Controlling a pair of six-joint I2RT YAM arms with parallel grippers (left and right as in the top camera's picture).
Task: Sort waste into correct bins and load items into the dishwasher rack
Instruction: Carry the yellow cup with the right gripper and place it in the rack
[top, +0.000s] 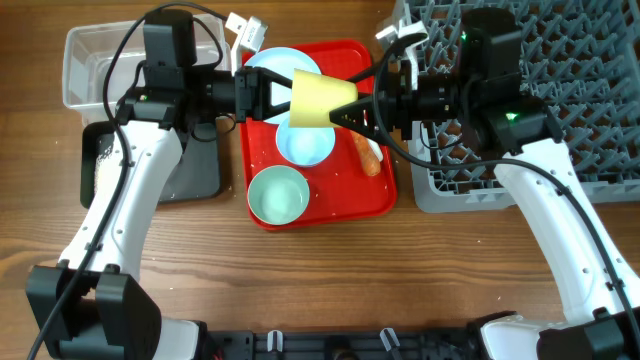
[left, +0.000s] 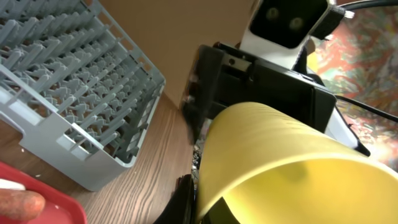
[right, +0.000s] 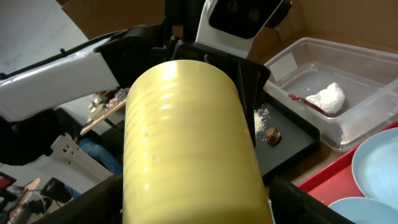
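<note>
here the cup (top: 320, 100) hangs on its side in the air between the two grippers, above the red tray (top: 375, 190) and touching nothing under it. its long axis runs straight along the line from one hand to the other. the wide mouth points at the left gripper (top: 280, 97) and the narrow base points at the right gripper (top: 350, 112). in the right wrist view a finger (right: 99, 202) stands hard against each flank of the cup, so that hand reads as grasping it around the body. the left hand sits at the rim, and in its own view one dark finger (left: 180, 199) lies against the cup wall. i cannot tell whether that hand is pinching the wall or has let go. the rack (top: 590, 90) lies behind the right gripper, along its own forearm, with the cup's base already turned that way. from the left hand the rack is beyond the cup and well apart. my judgement is that the right arm is the nearer one to carry the cup back. the cup would need turning off its side to seat on the pegs, and a tug while both hands grip could squash the rim.
</note>
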